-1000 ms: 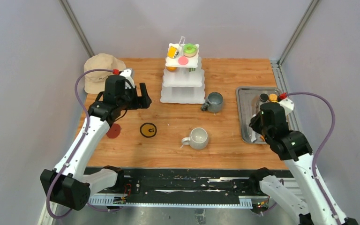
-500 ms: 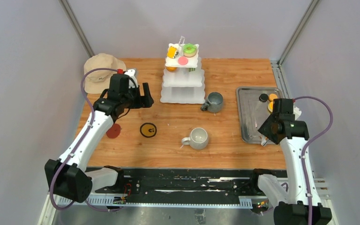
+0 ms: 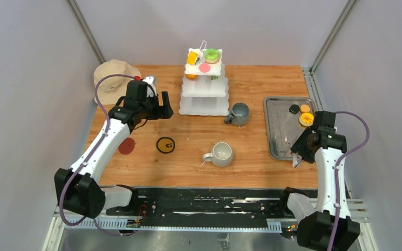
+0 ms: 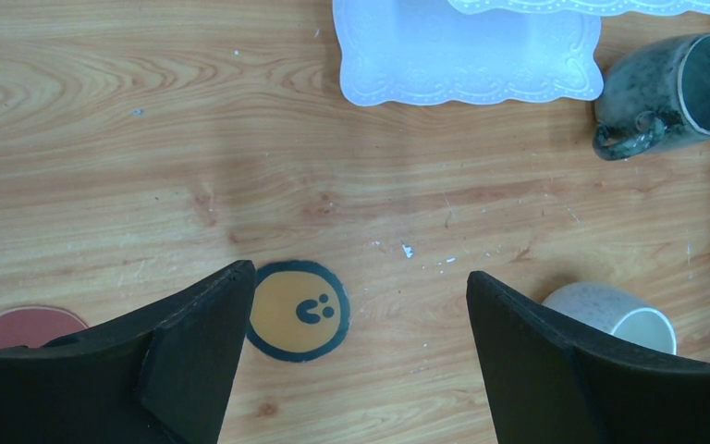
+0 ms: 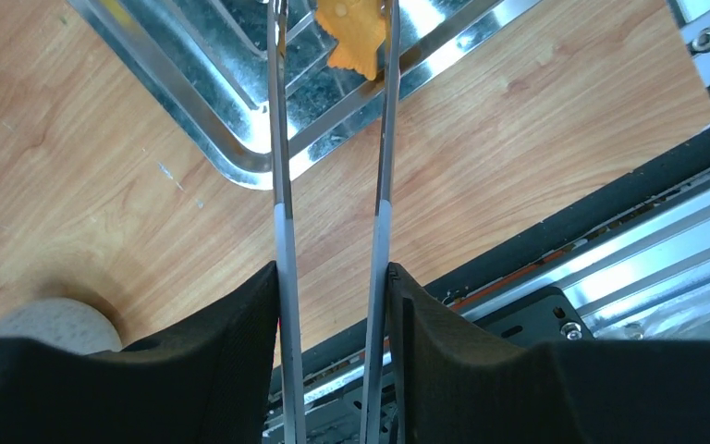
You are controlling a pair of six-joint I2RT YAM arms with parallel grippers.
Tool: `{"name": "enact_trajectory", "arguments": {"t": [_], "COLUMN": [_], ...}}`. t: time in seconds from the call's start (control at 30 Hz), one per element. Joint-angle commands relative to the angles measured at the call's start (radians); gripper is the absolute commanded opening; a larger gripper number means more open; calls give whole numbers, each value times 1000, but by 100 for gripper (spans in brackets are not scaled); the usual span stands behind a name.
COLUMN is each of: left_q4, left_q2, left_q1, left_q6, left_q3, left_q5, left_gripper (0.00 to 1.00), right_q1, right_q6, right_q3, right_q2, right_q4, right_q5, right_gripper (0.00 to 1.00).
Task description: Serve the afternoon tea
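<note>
Tongs (image 5: 281,231) sit clamped in right gripper (image 5: 331,277), fingers squeezed on both metal arms, which run nearly parallel w/ a narrow gap. Orange pastry (image 5: 356,37) sits btwn the arms near their far end, over steel tray (image 5: 240,171). It touches the right-hand arm, but the tips are cut off, so can't tell if it's actually pinched. Two more small pieces, black (image 3: 293,109) and orange (image 3: 305,108), lie at the tray's far end.

Near-centre of table: light mug (image 3: 222,154), upright, handle to the left. Left of it are a yellow smiley disc (image 4: 298,310) and a red disc (image 4: 23,324), both flat on the wood. Left gripper (image 4: 361,277) hangs above them, jaws wide apart, nothing in them.

Farther back, dark mug (image 3: 239,113) stands just beside white stand (image 3: 205,89), at its near-right corner. Top tier holds donut (image 3: 212,55), yellow piece (image 3: 192,57) and pink piece (image 3: 204,67). Hat (image 3: 112,78) lies at far left.
</note>
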Motion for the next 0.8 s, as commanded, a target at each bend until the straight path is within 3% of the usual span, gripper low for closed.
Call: {"name": "enact_trajectory", "arguments": {"t": [0.0, 0.47, 0.77], "left_q4": [36, 37, 35], "left_q2": [16, 7, -7], "left_q1": [-7, -7, -6], "left_q6": [8, 2, 0], "left_q3": [36, 30, 24], "left_q5": [15, 15, 22], "left_gripper": [89, 89, 89], "right_q1": [-19, -17, -10], "right_q6": [-68, -67, -106], "right_q3": [-12, 14, 25], "right_q2": [18, 55, 30], "right_q4": [32, 29, -34], "right_q5": [-98, -278, -255], "right_gripper": [43, 28, 42]}}
